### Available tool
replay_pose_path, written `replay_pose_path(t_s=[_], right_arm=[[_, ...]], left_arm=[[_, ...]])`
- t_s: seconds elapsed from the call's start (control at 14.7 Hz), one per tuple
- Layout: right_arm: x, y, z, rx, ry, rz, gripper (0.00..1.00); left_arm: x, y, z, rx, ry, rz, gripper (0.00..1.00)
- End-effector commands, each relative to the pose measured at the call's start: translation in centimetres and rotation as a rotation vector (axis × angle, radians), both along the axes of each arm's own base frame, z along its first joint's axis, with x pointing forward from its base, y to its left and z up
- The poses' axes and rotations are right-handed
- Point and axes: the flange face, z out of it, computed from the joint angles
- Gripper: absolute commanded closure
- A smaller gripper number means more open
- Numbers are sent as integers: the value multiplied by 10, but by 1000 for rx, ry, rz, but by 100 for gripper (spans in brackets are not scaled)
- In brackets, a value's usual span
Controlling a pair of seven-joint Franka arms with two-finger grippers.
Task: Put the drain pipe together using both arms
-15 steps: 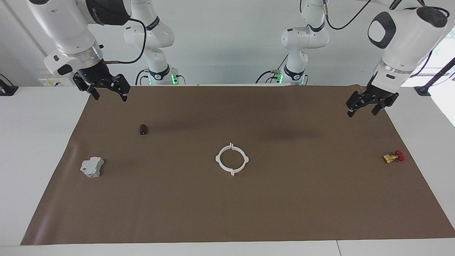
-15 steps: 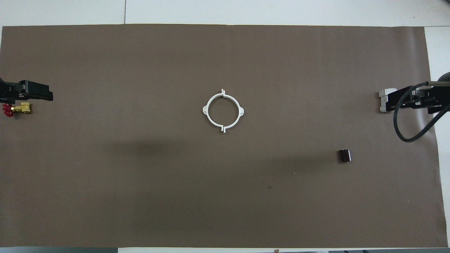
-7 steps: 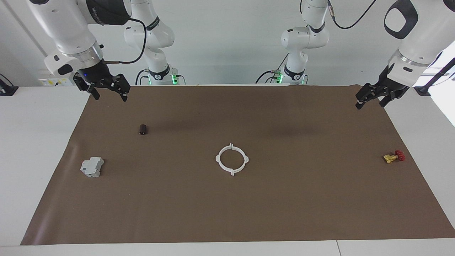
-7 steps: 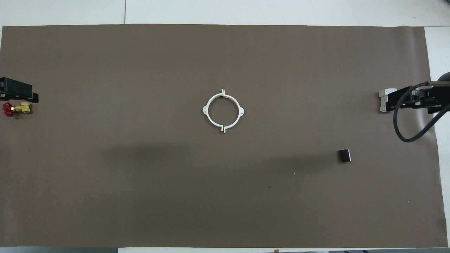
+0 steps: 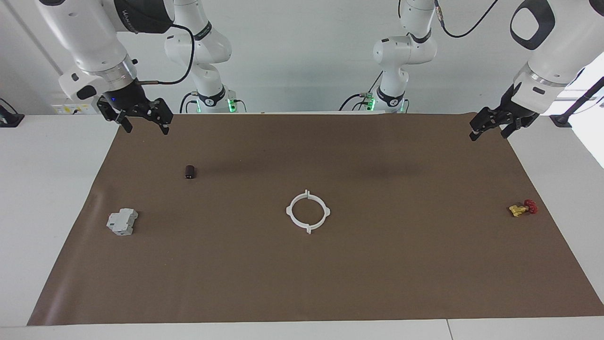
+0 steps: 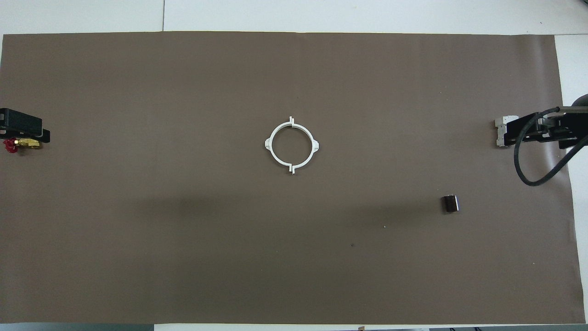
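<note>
The drain pipe (image 5: 289, 211) lies flat in the middle of the brown mat as one white ring of two half arcs with outward tabs; it also shows in the overhead view (image 6: 271, 144). No gripper touches it. My left gripper (image 5: 488, 131) hangs open and empty in the air over the mat's corner at the left arm's end, by the robots' edge; in the overhead view (image 6: 23, 126) it partly covers the valve. My right gripper (image 5: 144, 123) hangs open and empty over the mat's corner at the right arm's end, and shows in the overhead view (image 6: 537, 131).
A grey boxy block (image 5: 122, 222) lies at the right arm's end of the mat. A small dark cylinder (image 5: 189, 172) lies nearer to the robots than the block. A yellow-and-red valve (image 5: 522, 208) lies at the left arm's end.
My left gripper has risen and drawn back toward the robots' edge at the left arm's end. The right arm and the ring have not moved.
</note>
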Motion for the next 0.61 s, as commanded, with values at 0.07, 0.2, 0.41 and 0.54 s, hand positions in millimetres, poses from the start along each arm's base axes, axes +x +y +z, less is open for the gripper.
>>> replay_pose_path(t_s=[0.07, 0.2, 0.41, 0.54], right_arm=[[-1, -2, 3, 11, -16, 14, 0], [-1, -1, 3, 11, -16, 16, 0], [-1, -1, 3, 11, -16, 16, 0], [-1, 0, 3, 11, -16, 17, 0]], left_arm=[[-5, -2, 10, 5, -1, -27, 0], [-3, -4, 10, 41, -10, -70, 0], [-3, -5, 11, 38, -15, -78, 0], [-3, -5, 11, 38, -15, -73, 0]])
